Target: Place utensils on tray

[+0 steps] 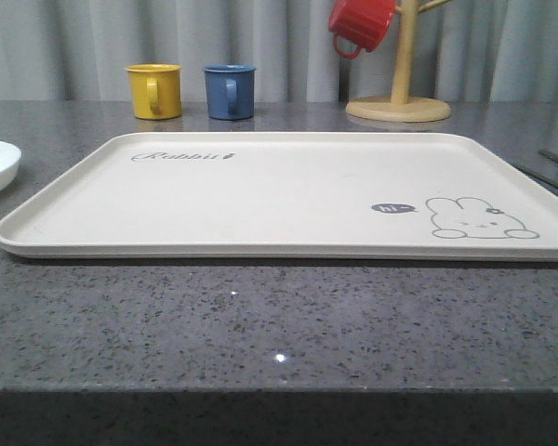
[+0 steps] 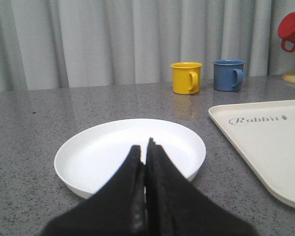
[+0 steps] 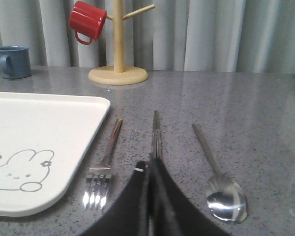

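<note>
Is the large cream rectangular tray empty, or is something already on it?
Empty: the cream tray shows bare surface; the fork lies beside it on the table.

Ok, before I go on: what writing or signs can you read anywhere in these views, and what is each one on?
"Rabbit": grey script on the large flat cream rectangular tray, clearest in the left wrist view.
"hi": in a small dark speech bubble on the same tray, beside the rabbit drawing; small but readable in the front view.
No text can be made out on the yellow metal mug, blue metal mug or red metal mug.
</note>
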Controlling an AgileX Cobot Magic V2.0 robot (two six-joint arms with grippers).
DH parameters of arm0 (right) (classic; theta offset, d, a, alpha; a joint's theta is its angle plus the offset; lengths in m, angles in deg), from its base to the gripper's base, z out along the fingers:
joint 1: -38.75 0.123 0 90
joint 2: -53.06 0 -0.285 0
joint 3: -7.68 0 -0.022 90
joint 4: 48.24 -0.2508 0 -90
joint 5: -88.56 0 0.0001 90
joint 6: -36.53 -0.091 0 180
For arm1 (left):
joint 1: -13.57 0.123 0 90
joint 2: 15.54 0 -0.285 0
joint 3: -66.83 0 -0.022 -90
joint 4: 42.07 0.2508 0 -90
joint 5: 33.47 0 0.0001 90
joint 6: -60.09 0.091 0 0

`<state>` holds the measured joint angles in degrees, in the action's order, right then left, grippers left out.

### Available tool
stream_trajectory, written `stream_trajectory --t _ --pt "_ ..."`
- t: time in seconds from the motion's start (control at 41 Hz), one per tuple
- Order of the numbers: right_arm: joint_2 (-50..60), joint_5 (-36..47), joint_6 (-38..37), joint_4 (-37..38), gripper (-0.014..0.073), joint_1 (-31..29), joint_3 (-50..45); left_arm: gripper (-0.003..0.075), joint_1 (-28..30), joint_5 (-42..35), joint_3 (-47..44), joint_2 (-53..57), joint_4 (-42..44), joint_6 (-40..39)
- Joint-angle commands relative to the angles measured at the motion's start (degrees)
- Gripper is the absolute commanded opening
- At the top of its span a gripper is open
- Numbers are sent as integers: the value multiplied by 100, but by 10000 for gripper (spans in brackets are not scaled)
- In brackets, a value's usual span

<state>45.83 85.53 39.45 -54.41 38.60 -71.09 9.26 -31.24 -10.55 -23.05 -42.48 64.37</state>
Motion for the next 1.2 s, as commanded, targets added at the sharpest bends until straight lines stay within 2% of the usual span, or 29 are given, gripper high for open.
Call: stream_trajectory --t 0.0,0.61,0.806,0.976,1.172 --pt "100 475 -3 -20 -67 -37 -3 -20 -39 -504 -109 115 -3 -56" --pt "100 489 -3 -19 -67 -37 -3 -20 -39 -504 -109 115 -3 -56" --pt "100 749 -3 -21 -67 -37 82 -20 -39 -817 -12 115 -36 -56" --pt "80 76 -3 -21 -67 -37 890 -20 -39 -461 750 91 -90 -56" --pt "-533 -1188 -3 -21 -67 -37 2403 -20 -39 674 2251 -130 -90 -56"
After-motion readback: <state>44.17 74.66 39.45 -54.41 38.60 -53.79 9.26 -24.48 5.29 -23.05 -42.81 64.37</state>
